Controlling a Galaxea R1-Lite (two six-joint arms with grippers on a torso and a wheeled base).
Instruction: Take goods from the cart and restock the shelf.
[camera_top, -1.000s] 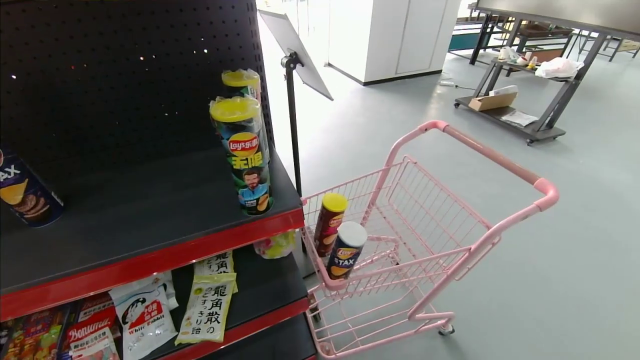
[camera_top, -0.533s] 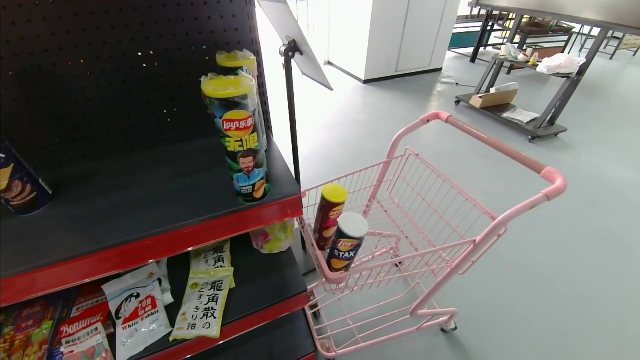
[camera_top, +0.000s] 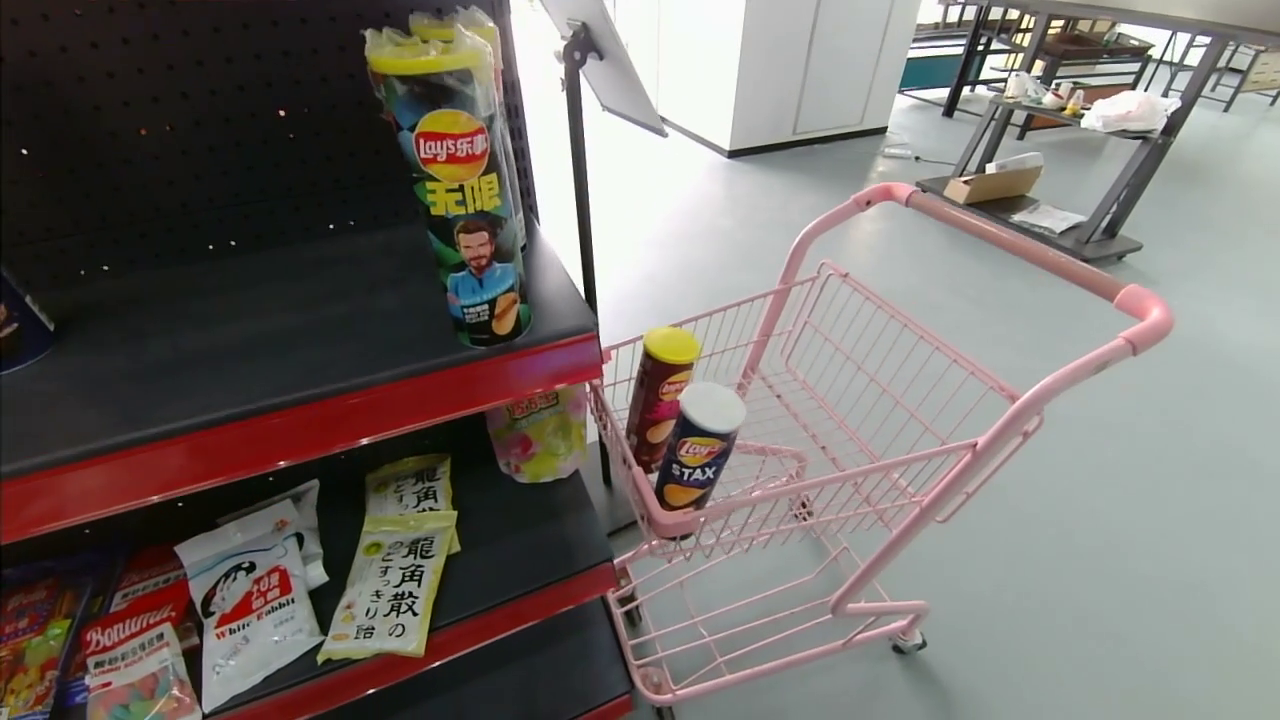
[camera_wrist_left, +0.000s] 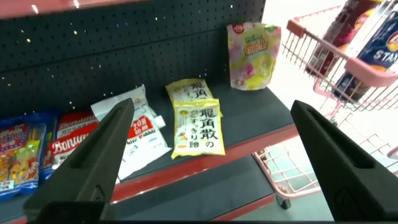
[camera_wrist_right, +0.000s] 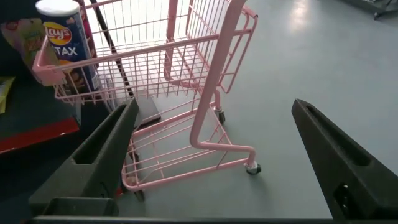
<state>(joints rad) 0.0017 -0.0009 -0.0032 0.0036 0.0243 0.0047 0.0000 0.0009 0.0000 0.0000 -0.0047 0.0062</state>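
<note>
Head camera has shifted toward cart (camera_top: 1003, 402); goods themselves unmoved. White-lid can (camera_top: 698, 447) and yellow-lid can (camera_top: 660, 398) stand touching in cart corner beside shelf (camera_top: 300, 420). Left gripper (camera_wrist_left: 205, 111) and right gripper (camera_wrist_right: 214, 107) spread wide, empty. Likely lining up first pick.

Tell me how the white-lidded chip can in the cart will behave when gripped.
The white-lidded chip can looks rigid, so it probably keeps shape when squeezed. Its glossy round wall may slip. Tall and narrow in a corner of the pink cart, it could tip if nudged.
</note>
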